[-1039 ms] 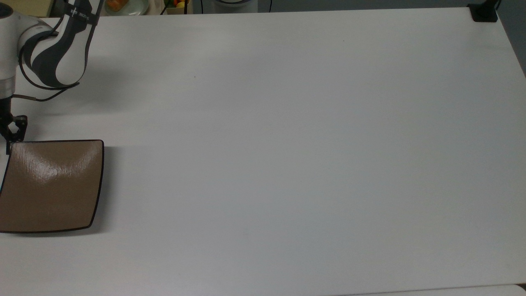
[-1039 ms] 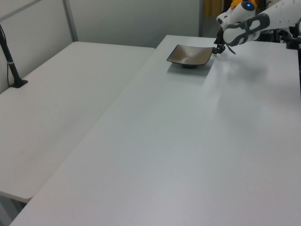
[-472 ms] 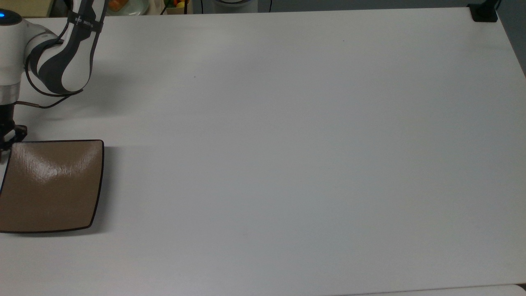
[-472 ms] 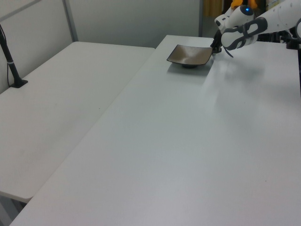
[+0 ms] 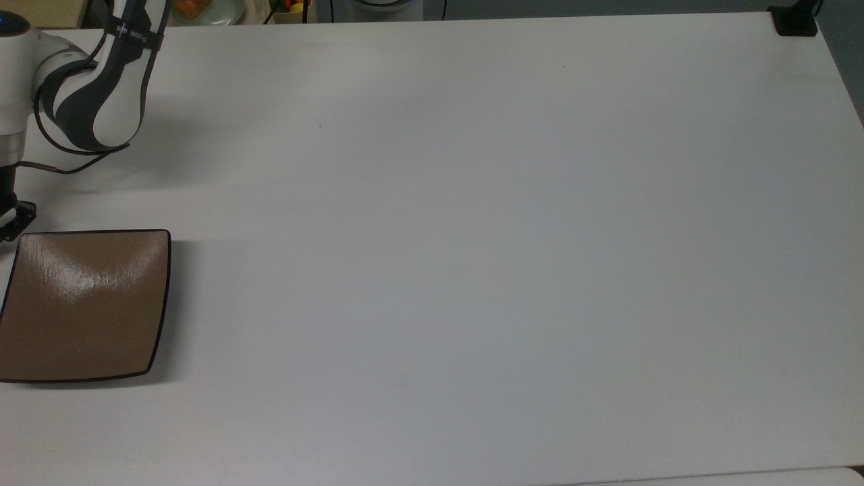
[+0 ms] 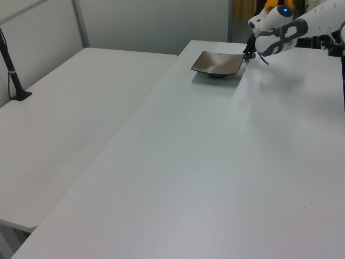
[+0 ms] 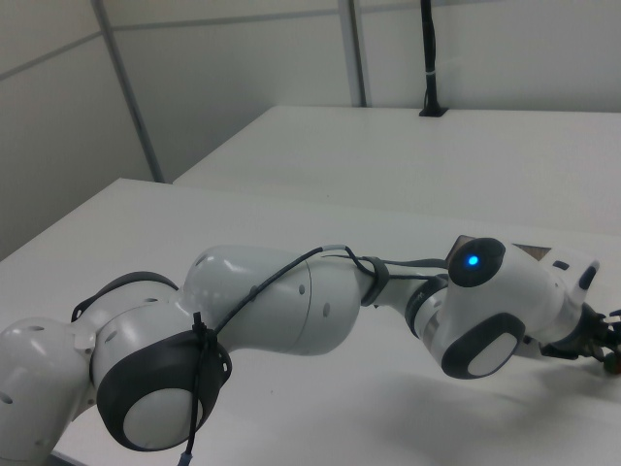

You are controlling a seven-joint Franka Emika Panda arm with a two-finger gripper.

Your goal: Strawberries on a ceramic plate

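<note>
The ceramic plate (image 5: 84, 304), a glossy tan-brown square with a thin dark rim, lies bare at the top view's left edge. It is also far back in the left view (image 6: 217, 63), and one brown corner (image 7: 532, 251) peeks out behind the arm in the right view. My gripper (image 5: 9, 219) hangs just off the plate's corner nearest the arm, at the top view's left border. The gripper (image 6: 248, 53) sits by the plate's right corner in the left view, and at the right view's right edge (image 7: 602, 342). The strawberries are hidden.
The white table (image 5: 472, 236) stretches wide to the top view's right. Dishes of fruit (image 5: 202, 8) sit past its far edge. A black post base (image 5: 795, 20) marks the far right corner. A second white table (image 6: 70, 118) with a black pole (image 6: 13, 75) adjoins in the left view.
The gripper has drawn off the plate's corner toward the top view's left edge and stayed at about the same height. The plate has stayed put.
</note>
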